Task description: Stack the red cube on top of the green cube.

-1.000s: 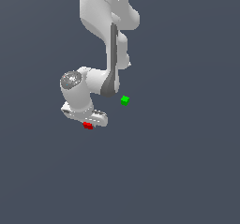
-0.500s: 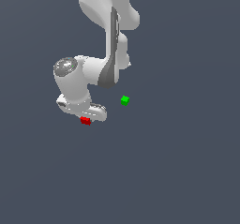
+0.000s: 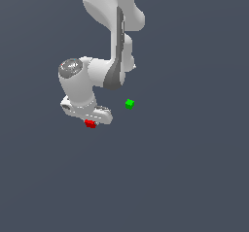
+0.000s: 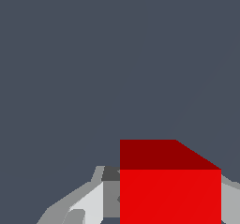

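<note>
**Red cube lifted, green cube waits at two o'clock**

Rising and drifting a little toward nine o'clock over the last second, the white arm [image 3: 104, 56] carries its load higher above the bare tabletop [image 3: 194, 177]. Its hand [image 3: 90, 118] is clenched on the red cube [image 3: 90, 124], seated between the fingers [image 4: 89, 202] in the wrist view. At two o'clock from it, well apart, sits the green cube [image 3: 129, 103], with open room all round.
</note>
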Controlling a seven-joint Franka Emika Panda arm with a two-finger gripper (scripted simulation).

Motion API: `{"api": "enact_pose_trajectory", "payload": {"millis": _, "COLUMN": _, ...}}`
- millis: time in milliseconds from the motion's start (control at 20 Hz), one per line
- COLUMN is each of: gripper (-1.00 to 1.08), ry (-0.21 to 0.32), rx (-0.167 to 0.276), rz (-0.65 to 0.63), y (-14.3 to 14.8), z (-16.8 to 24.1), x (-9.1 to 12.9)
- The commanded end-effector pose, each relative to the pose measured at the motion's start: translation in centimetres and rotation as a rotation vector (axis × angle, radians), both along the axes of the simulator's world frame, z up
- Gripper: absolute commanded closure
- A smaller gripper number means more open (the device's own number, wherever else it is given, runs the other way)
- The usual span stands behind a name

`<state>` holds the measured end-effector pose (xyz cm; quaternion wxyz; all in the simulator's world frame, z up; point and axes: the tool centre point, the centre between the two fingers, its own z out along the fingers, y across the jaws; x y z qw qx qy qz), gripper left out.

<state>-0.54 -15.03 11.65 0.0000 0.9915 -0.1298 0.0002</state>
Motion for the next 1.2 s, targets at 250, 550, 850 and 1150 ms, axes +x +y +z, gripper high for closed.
{"api": "enact_pose_trajectory", "payload": {"millis": 250, "gripper": 1.08, "ry": -0.001, "rx": 0.0, "rz": 0.0, "y": 1.9, "z": -0.6, "x": -2.1}}
{"api": "enact_pose_trajectory", "payload": {"millis": 550, "gripper": 1.08, "ry": 0.0, "rx": 0.0, "rz": 0.001, "y": 4.8, "z": -1.4, "x": -5.1}}
{"api": "enact_pose_trajectory", "payload": {"millis": 850, "gripper": 1.08, "ry": 0.0, "rx": 0.0, "rz": 0.001, "y": 8.4, "z": -2.5, "x": -8.9}}
{"api": "enact_pose_trajectory", "payload": {"millis": 1150, "gripper": 1.08, "ry": 0.0, "rx": 0.0, "rz": 0.002, "y": 12.3, "z": -3.7, "x": -12.9}}
